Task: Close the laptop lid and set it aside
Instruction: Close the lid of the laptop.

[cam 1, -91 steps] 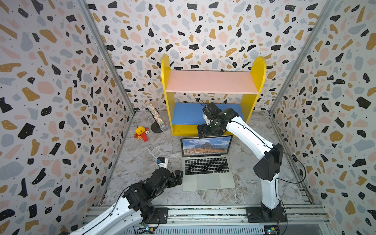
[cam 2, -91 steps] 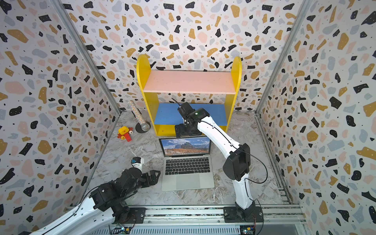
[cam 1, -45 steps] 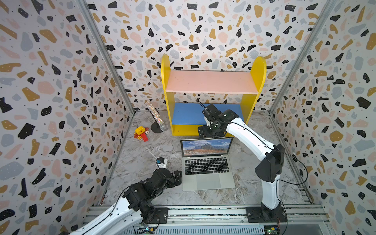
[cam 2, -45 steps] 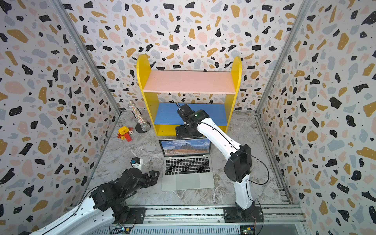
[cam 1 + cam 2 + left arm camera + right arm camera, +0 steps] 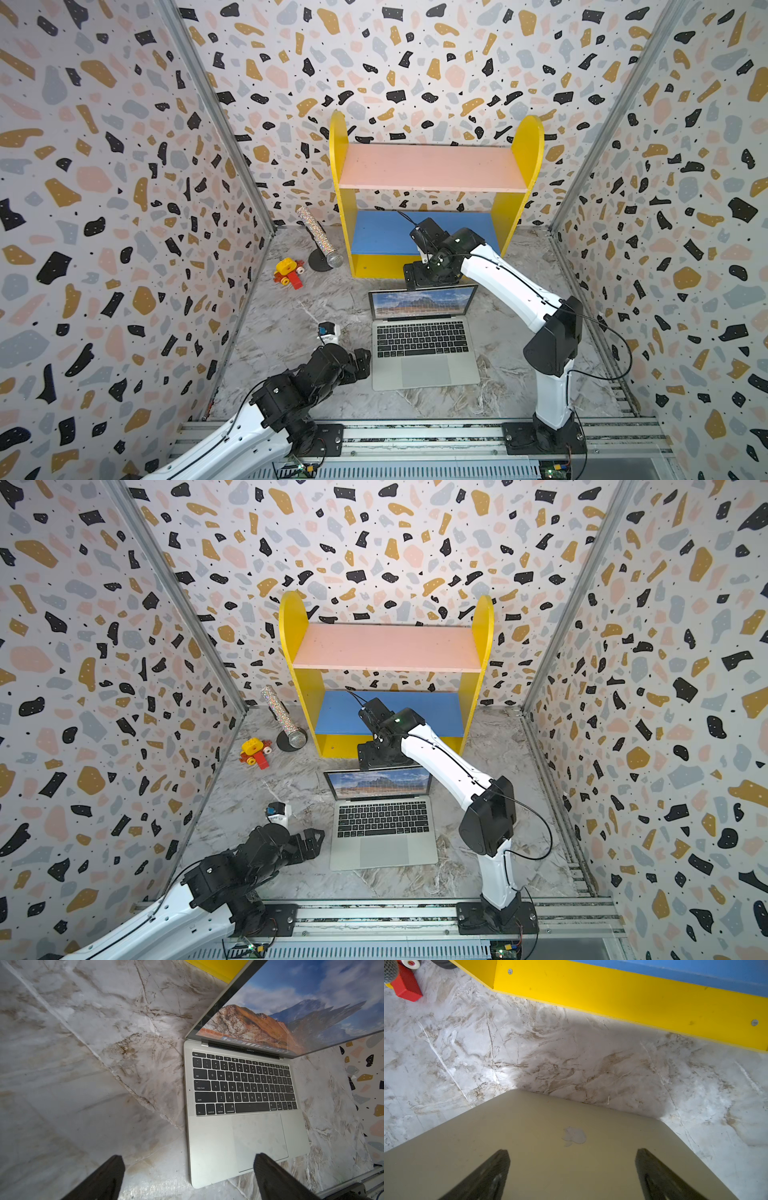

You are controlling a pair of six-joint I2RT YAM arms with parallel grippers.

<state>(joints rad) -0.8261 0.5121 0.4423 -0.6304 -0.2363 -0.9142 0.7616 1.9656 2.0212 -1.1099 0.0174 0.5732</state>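
A: Arm poses?
B: Right arm (image 5: pixel 507 278) reaches out from its base, wrist bent down behind the laptop lid (image 5: pixel 423 302). Right claw (image 5: pixel 572 1149) is spread wide over the lid's outer cover, gripping nothing. Left arm (image 5: pixel 291 386) lies low. Left claw (image 5: pixel 188 1155) is wide apart and empty, just beside the laptop (image 5: pixel 424 365), at its left edge.
A: Laptop?
B: Mid-tabletop (image 5: pixel 282 332), in front of the shelf (image 5: pixel 432 168), lid up, screen lit.
A: Unclear bits?
B: Right fingertips are hidden behind the lid in both top views, so can't tell if they touch the cover. Small white object (image 5: pixel 329 332) near the left claw is too small to identify.
A: Counts?
B: One laptop, two arms, one shelf, one toy car (image 5: pixel 289 272), one glitter microphone (image 5: pixel 320 241).
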